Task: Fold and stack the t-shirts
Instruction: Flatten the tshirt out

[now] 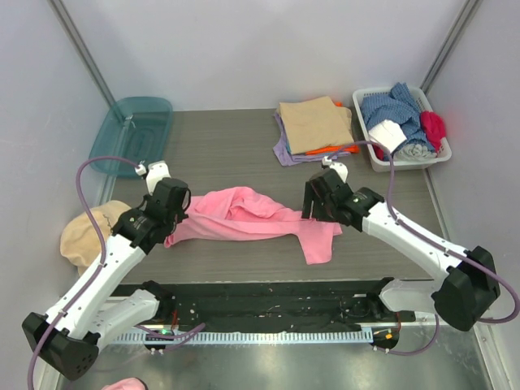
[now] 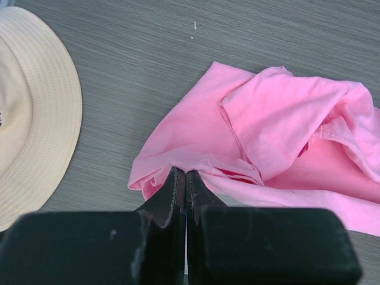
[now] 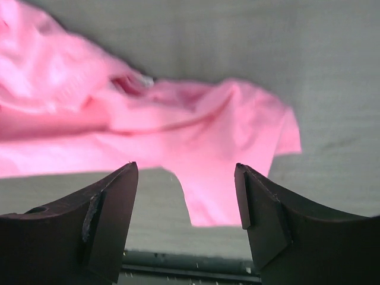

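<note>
A bright pink t-shirt (image 1: 252, 218) lies crumpled and stretched sideways across the middle of the table. My left gripper (image 1: 180, 214) is shut on its left edge; in the left wrist view the jaws (image 2: 186, 173) pinch a fold of the pink cloth (image 2: 285, 130). My right gripper (image 1: 312, 211) hovers open above the shirt's right end. In the right wrist view its gripper (image 3: 187, 172) is wide open and holds nothing, and the pink shirt (image 3: 178, 124) lies below and beyond it. A stack of folded t-shirts stands at the back, tan (image 1: 315, 123) on top, with orange (image 1: 340, 150) and lilac (image 1: 286, 154) edges beneath.
A round tan cap (image 1: 88, 234) sits at the left table edge, close to my left arm, and shows in the left wrist view (image 2: 29, 119). A teal tray (image 1: 130, 134) lies at the back left. A white basket (image 1: 410, 163) of mixed clothes stands at the back right.
</note>
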`<act>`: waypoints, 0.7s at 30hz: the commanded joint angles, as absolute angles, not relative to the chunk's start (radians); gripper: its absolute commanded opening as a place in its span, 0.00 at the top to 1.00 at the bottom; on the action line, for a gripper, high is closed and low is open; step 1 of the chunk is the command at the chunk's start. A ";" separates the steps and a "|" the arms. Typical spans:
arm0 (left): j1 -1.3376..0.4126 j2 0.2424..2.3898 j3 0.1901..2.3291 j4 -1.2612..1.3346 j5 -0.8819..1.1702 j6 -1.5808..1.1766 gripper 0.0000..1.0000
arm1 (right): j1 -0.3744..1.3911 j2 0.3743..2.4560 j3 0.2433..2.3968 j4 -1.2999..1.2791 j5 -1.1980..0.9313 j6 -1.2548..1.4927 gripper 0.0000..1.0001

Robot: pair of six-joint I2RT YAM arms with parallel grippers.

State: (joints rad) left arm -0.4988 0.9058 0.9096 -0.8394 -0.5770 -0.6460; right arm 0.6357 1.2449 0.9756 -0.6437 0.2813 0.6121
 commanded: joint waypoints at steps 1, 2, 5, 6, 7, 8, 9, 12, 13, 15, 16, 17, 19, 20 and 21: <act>-0.494 0.900 0.910 -0.785 -0.572 -0.637 1.00 | 0.715 1.175 0.913 -0.770 0.308 0.802 0.26; -0.494 0.900 0.907 -0.782 -0.571 -0.637 1.00 | 0.750 1.167 0.896 -0.775 0.328 0.837 0.26; -0.492 0.900 0.905 -0.778 -0.561 -0.637 1.00 | 0.793 1.137 0.812 -0.772 0.400 0.969 0.25; -0.494 0.900 0.907 -0.778 -0.558 -0.635 1.00 | 0.823 1.125 0.795 -0.782 0.426 1.006 0.25; -0.492 0.899 0.907 -0.779 -0.554 -0.634 1.00 | 0.837 1.112 0.760 -0.790 0.460 1.049 0.25; -0.492 0.899 0.905 -0.779 -0.552 -0.632 1.00 | 0.851 1.083 0.743 -0.798 0.512 1.113 0.24; -0.494 0.896 0.905 -0.781 -0.552 -0.630 1.00 | 0.865 1.068 0.726 -0.820 0.540 1.150 0.25; -0.492 0.897 0.905 -0.779 -0.546 -0.624 1.00 | 0.870 1.000 0.646 -0.853 0.598 1.235 0.24; -0.494 0.896 0.902 -0.779 -0.543 -0.623 1.00 | 0.870 0.983 0.635 -0.857 0.604 1.245 0.24; -0.492 0.899 0.904 -0.779 -0.540 -0.623 1.00 | 0.870 0.956 0.614 -0.862 0.623 1.256 0.24; -0.494 0.900 0.900 -0.779 -0.535 -0.623 1.00 | 0.870 0.954 0.609 -0.862 0.627 1.259 0.24; -0.492 0.900 0.902 -0.776 -0.532 -0.623 1.00 | 0.870 0.963 0.607 -0.859 0.632 1.258 0.24; -0.492 0.902 0.902 -0.773 -0.529 -0.624 1.00 | 0.870 0.976 0.598 -0.824 0.630 1.244 0.23; -0.494 0.900 0.902 -0.773 -0.528 -0.627 1.00 | 0.870 0.980 0.580 -0.802 0.621 1.226 0.23; -0.492 0.900 0.900 -0.775 -0.526 -0.627 1.00 | 0.868 0.980 0.568 -0.779 0.614 1.214 0.23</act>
